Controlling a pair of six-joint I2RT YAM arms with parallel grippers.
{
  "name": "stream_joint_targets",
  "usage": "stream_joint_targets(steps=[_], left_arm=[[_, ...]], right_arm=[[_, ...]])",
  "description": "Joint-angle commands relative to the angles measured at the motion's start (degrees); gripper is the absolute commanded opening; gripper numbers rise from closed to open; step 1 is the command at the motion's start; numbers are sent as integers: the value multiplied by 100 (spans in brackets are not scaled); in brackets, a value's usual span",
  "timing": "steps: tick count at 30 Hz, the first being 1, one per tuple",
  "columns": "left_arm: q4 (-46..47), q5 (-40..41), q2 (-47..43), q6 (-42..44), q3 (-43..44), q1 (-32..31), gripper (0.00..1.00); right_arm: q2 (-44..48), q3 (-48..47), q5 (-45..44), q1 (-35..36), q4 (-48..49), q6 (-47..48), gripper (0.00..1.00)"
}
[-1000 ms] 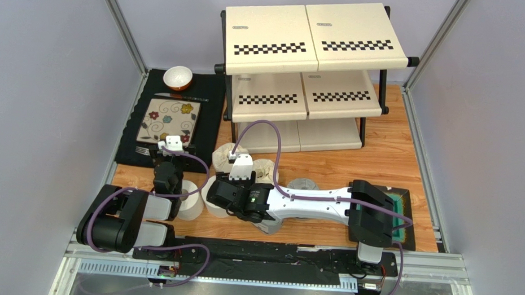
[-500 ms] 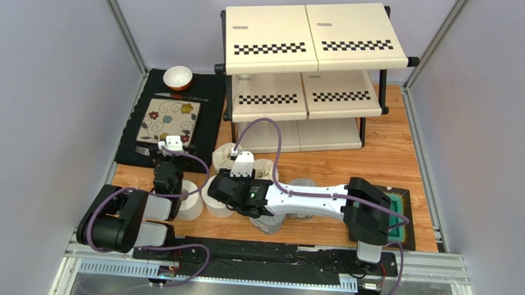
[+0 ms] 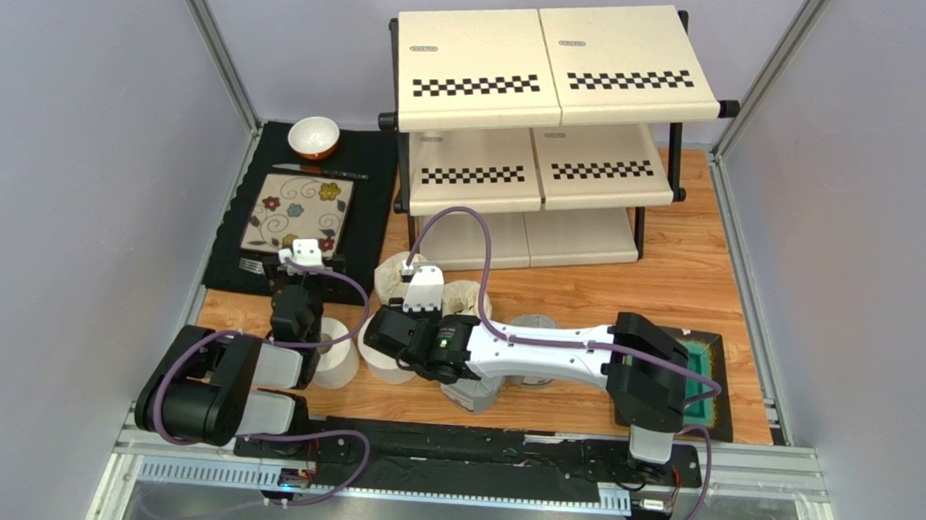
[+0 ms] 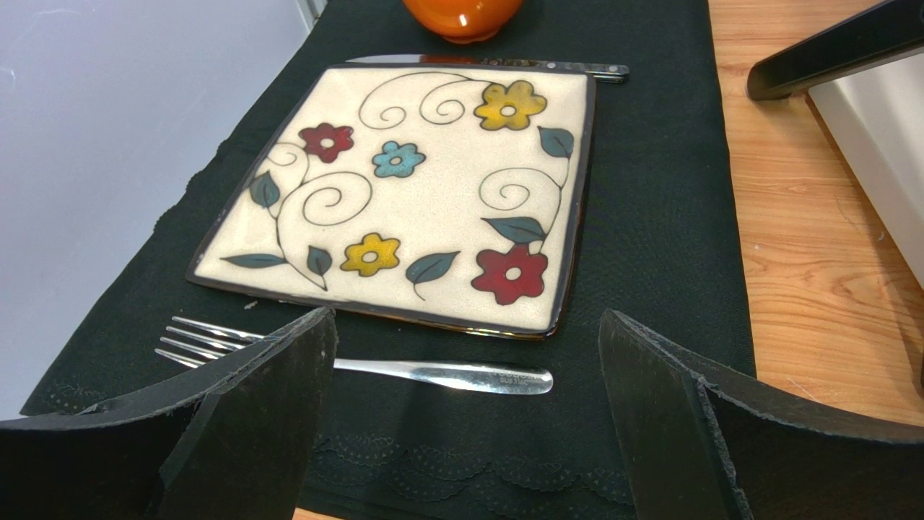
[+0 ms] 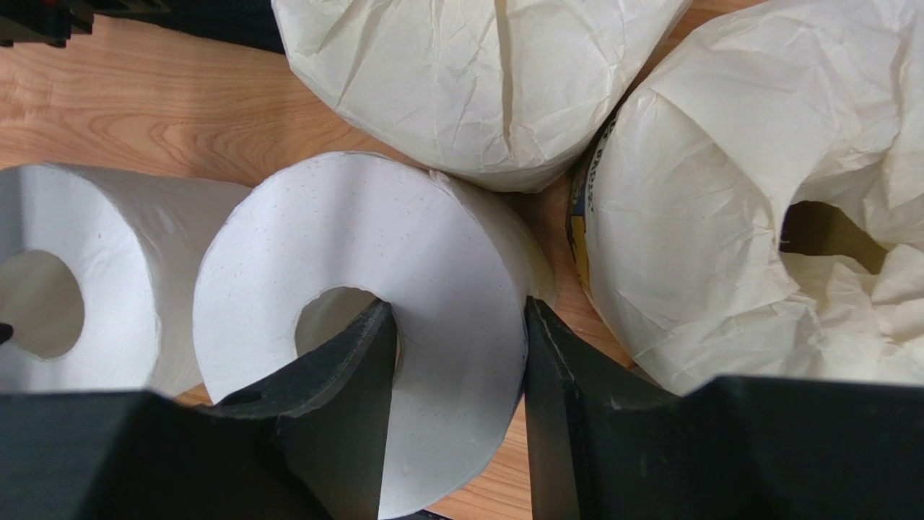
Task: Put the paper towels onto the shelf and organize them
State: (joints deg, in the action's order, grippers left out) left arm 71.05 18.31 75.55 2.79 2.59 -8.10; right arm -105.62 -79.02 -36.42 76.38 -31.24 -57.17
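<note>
The right hand (image 5: pixel 456 325) pinches the wall of 1 white roll (image 5: pixel 434 249), 1 finger in its centre hole, on the table (image 3: pixel 670 271) in front of the shelf (image 3: pixel 555 69). 2 cream rolls (image 5: pixel 477 76) lie nearer the shelf. The left hand (image 4: pixel 466 325), left of the shelf by the plate (image 4: pixel 434 206), gapes wide, holding nothing.

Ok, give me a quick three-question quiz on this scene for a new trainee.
1. True or false: the left gripper holds a roll.
2. One finger of the right gripper sits in the centre hole of which roll? A plain white, B cream-wrapped, C grey-wrapped.
3. What utensil lies between the floral plate and the left gripper?
Key: 1 false, its jaws are open and empty; 2 A, the plain white roll; 3 the fork.
</note>
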Motion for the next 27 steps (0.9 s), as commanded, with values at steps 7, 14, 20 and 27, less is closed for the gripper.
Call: stream_joint_targets(steps=[7, 14, 20, 27], left_arm=[[173, -73, -66, -33, -1472, 45, 99], [173, -81, -58, -41, -1481, 45, 99], [173, -81, -58, -33, -1472, 45, 99], [173, -81, -58, -33, -1472, 45, 99]], right_arm=[[1307, -26, 118, 140, -66, 751, 26], [2133, 89, 110, 237, -434, 953, 26], [3073, -95, -786, 255, -901, 1417, 27], [3663, -1007, -1533, 246, -980, 2550, 28]])
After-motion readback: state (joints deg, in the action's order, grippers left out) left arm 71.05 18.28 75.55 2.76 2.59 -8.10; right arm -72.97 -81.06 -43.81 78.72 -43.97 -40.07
